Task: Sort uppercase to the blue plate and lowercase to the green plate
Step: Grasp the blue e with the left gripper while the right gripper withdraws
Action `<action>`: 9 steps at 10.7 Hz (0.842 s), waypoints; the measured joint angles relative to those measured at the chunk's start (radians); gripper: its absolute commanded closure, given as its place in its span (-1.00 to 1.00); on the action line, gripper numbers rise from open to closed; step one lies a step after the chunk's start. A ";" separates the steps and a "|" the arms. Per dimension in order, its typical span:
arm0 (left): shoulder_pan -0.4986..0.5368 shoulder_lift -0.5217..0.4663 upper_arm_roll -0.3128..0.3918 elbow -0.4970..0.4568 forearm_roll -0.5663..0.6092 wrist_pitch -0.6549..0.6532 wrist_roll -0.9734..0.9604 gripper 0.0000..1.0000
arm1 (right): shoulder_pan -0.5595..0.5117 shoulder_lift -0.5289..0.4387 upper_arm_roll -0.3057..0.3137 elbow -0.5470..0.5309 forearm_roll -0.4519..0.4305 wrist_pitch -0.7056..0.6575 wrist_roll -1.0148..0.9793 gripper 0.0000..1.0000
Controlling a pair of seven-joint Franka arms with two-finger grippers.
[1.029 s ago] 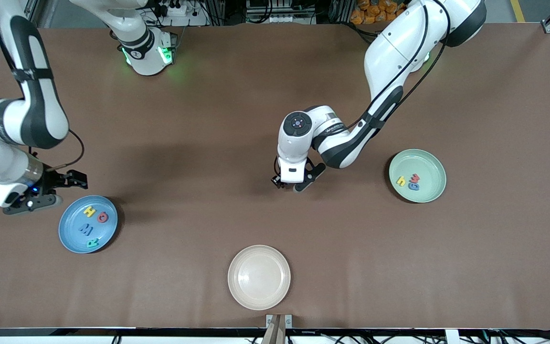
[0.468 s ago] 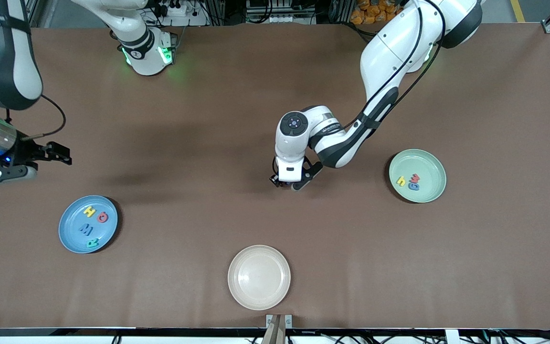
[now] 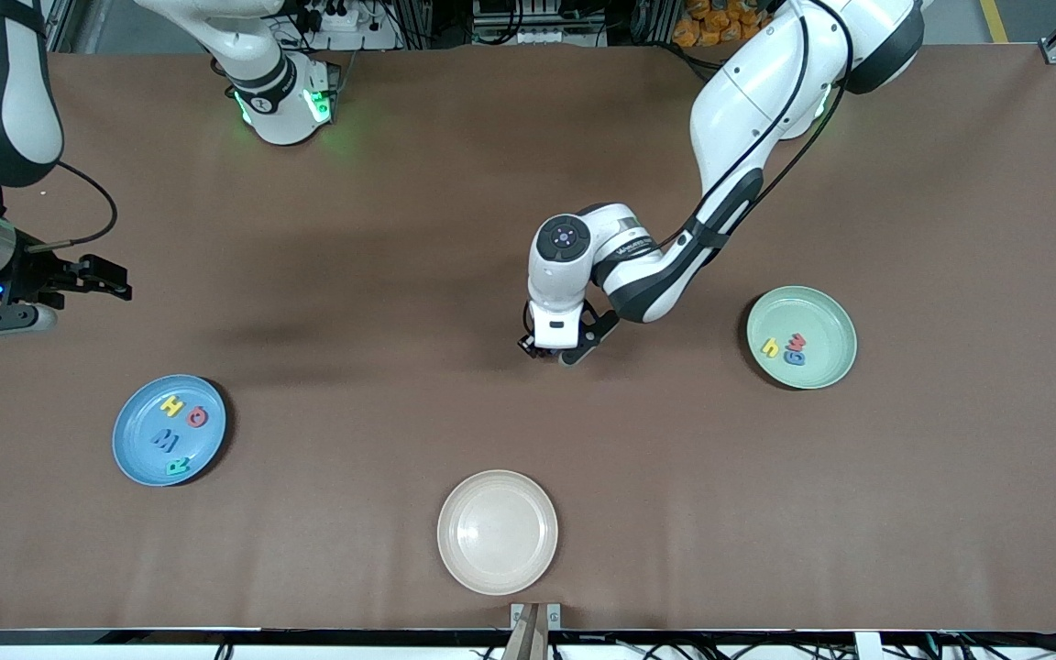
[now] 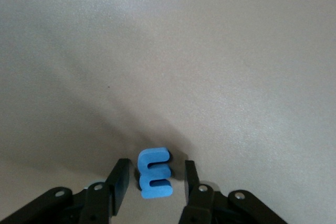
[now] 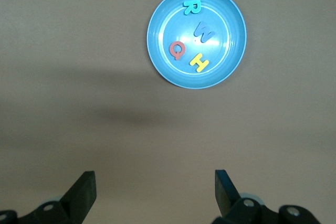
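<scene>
My left gripper (image 3: 554, 352) is low over the middle of the table, open. A blue lowercase m (image 4: 154, 172) lies on the table between its fingers (image 4: 122, 174), with a thin gap on each side. The blue plate (image 3: 129, 449) holds a yellow H (image 3: 172, 404), red Q (image 3: 197, 419), blue M (image 3: 164, 440) and green R (image 3: 178, 467). In the green plate (image 3: 821, 316) lie a yellow h (image 3: 770, 346), red w (image 3: 798, 341) and blue g (image 3: 794, 357). My right gripper (image 3: 106, 280) hangs open and empty over bare table at the right arm's end.
An empty cream plate (image 3: 455, 513) sits near the front edge, nearer the camera than my left gripper. The right wrist view looks down on the blue plate (image 5: 157, 51) from well above the table.
My right gripper has drawn away from beside the blue plate, up and toward the right arm's end of the table. My left gripper has stayed over the blue m.
</scene>
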 measured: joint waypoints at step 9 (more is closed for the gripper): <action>-0.035 -0.010 0.029 0.005 0.000 -0.023 0.000 0.71 | 0.051 -0.023 -0.018 0.178 -0.021 -0.173 0.000 -1.00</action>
